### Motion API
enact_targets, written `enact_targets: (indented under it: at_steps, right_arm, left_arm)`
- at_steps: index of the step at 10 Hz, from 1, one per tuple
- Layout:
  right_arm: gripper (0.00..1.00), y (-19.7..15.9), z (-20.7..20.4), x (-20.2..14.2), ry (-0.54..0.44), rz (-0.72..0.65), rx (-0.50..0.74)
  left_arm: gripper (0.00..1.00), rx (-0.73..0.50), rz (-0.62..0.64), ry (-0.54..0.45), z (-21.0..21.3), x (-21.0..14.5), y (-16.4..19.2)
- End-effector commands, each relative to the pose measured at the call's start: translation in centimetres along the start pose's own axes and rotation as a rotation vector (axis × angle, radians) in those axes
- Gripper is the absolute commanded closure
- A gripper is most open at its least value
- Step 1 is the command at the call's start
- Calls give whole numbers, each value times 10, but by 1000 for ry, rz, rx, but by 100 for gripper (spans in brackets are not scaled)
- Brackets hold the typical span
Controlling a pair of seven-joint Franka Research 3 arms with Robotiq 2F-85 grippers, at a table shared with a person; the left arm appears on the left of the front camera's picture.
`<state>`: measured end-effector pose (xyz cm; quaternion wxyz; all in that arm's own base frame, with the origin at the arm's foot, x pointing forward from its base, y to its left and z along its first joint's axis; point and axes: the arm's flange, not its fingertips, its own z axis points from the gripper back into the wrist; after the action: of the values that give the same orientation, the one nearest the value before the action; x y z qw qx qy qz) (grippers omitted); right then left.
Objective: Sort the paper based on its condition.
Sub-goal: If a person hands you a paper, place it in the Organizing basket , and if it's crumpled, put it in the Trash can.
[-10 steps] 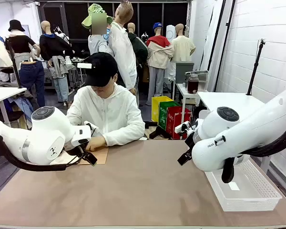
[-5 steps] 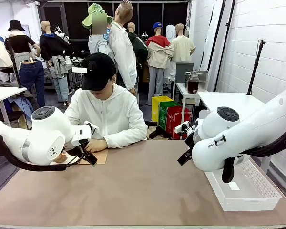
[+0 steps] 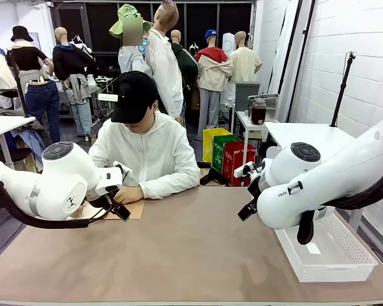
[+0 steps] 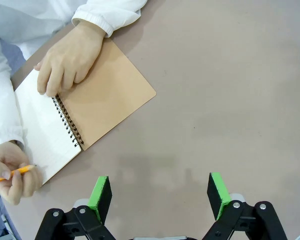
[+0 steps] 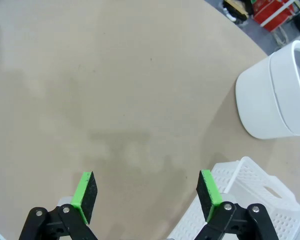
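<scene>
Paper [image 4: 37, 125]: white page bound in spiral notebook [image 4: 110, 100], far left; person's hand [image 4: 65, 62] steadies it, other hand [image 4: 12, 182] writes with pencil [image 4: 21, 170]. Sorting judged not begun. Left gripper [image 4: 159, 186], right gripper [image 5: 146, 185]: spread wide, empty, above table [image 5: 115, 75].

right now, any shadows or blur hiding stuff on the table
Left wrist view: sharp, soft shadow ahead of the left claw. Right wrist view: faint shadow ahead of the right claw, table edge bowed. Front view: even light, no glare.
</scene>
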<state>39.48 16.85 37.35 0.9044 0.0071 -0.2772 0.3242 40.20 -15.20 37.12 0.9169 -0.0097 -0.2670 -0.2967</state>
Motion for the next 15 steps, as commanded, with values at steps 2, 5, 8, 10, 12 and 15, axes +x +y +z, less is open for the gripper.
enact_targets:
  at_steps: [2,5,8,10,12,15]
  right_arm:
    - [0,0,0,0,0,-2,0]
    - [0,0,0,0,0,-2,0]
    - [0,0,0,0,0,0,0]
    - [0,-1,24,11,-40,-36,24]
    - [0,-9,51,22,-55,-18,53]
    - [0,-5,100,39,-77,14,105]
  left_arm:
    - [0,1,3,0,0,0,1]
    - [0,1,3,0,0,0,1]
    - [0,10,9,-4,5,1,1]
    - [0,30,3,-8,30,4,8]
    - [0,44,24,6,59,12,7]
    - [0,2,29,9,105,23,9]
